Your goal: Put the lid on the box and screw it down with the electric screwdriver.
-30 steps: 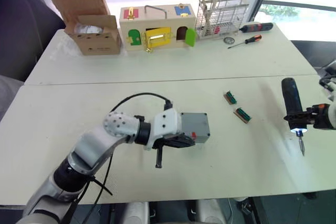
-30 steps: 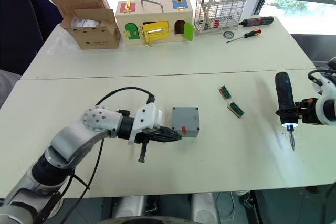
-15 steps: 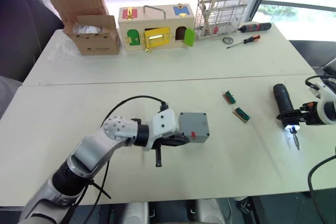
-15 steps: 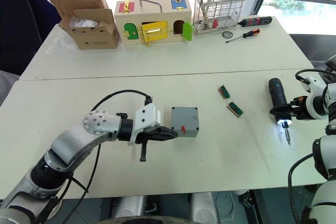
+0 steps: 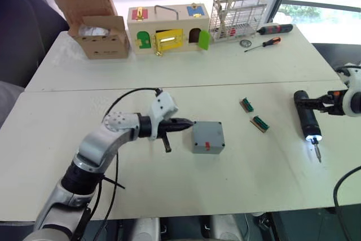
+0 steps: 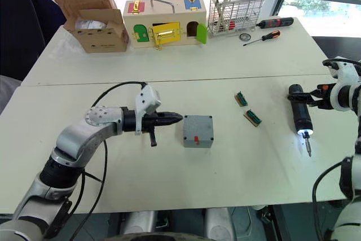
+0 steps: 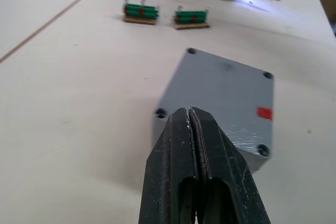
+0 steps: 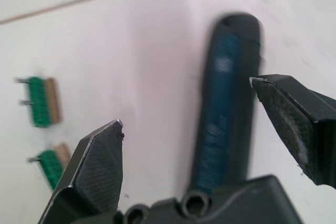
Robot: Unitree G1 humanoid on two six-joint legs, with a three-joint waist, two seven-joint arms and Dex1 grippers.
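Note:
The grey lid (image 5: 207, 132) with its small red mark sits on top of the grey box (image 5: 207, 150) in the middle of the near table. My left gripper (image 5: 189, 122) is shut and empty, and its tips point at the box's left side from just short of it. In the left wrist view the lid (image 7: 226, 98) lies right beyond the closed fingertips (image 7: 181, 129). The electric screwdriver (image 5: 307, 119) lies flat on the table at the right, with its tip light on. My right gripper (image 8: 186, 102) stands open at the tool's rear end, and the screwdriver (image 8: 226, 108) lies loose between and beyond the fingers.
Two small green terminal blocks (image 5: 247, 105) (image 5: 260, 123) lie between the box and the screwdriver. On the far table stand a cardboard box (image 5: 98, 23), a wooden box with coloured doors (image 5: 168, 29) and a wire rack (image 5: 237, 18), with hand screwdrivers (image 5: 263, 44) beside the rack.
My left gripper has drawn back from the box to its left, and its fingers are shut. The right gripper has let the screwdriver down onto the table and opened.

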